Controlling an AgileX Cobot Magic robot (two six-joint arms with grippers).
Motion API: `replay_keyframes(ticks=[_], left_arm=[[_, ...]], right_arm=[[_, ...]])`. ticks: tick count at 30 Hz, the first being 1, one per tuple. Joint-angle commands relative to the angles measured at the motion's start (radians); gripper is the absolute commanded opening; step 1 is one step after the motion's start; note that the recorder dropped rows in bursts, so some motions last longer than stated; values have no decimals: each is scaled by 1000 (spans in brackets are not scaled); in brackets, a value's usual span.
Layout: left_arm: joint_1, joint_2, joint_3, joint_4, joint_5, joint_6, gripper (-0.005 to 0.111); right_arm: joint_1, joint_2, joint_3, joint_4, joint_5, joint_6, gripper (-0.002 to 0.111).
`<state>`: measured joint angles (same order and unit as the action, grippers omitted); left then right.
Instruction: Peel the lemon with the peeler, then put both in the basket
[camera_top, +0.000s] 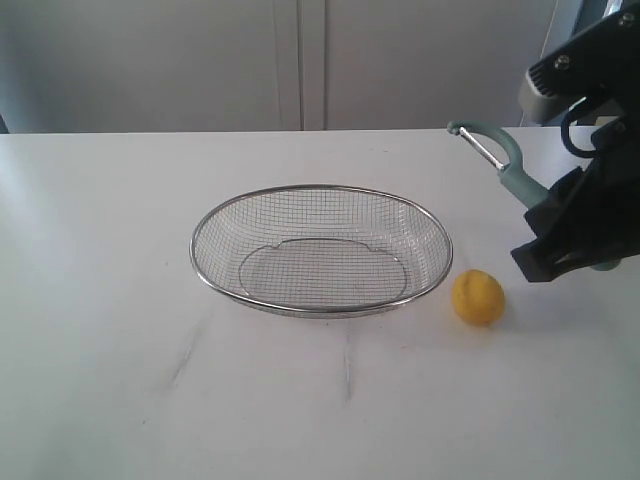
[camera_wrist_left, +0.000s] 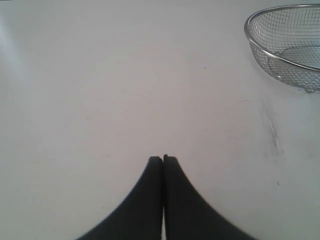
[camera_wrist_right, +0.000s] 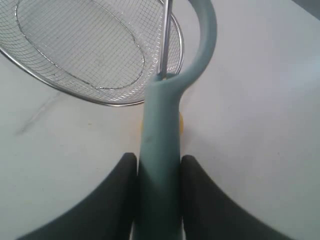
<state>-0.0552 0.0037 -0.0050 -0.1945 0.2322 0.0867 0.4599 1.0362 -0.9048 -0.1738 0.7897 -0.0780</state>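
Observation:
The yellow lemon lies on the white table just right of the wire basket. My right gripper hangs above and right of the lemon, shut on the handle of the teal peeler, whose hooked head and blade point up and left. In the right wrist view the peeler runs between the fingers and nearly hides the lemon, with the basket beyond. My left gripper is shut on nothing over bare table, the basket off to one side. It is out of the exterior view.
The white table stretches wide to the left of the basket, with faint grey scuff marks in front of it. A pale wall with panel seams stands behind the table's far edge.

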Motion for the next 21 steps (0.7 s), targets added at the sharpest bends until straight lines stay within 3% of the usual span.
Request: replay_keyframes(ticks=[1, 8, 14, 21], left_arm=[[-6, -4, 5, -8, 1, 0, 0], [-6, -4, 5, -8, 1, 0, 0], [-6, -4, 5, 26, 1, 140, 0], [-6, -4, 5, 26, 1, 153, 0]], right_arm=[[-2, -8, 0, -3, -14, 4, 0], [-2, -8, 0, -3, -11, 4, 0], [-2, -8, 0, -3, -11, 4, 0], [-2, -8, 0, -3, -11, 4, 0]])
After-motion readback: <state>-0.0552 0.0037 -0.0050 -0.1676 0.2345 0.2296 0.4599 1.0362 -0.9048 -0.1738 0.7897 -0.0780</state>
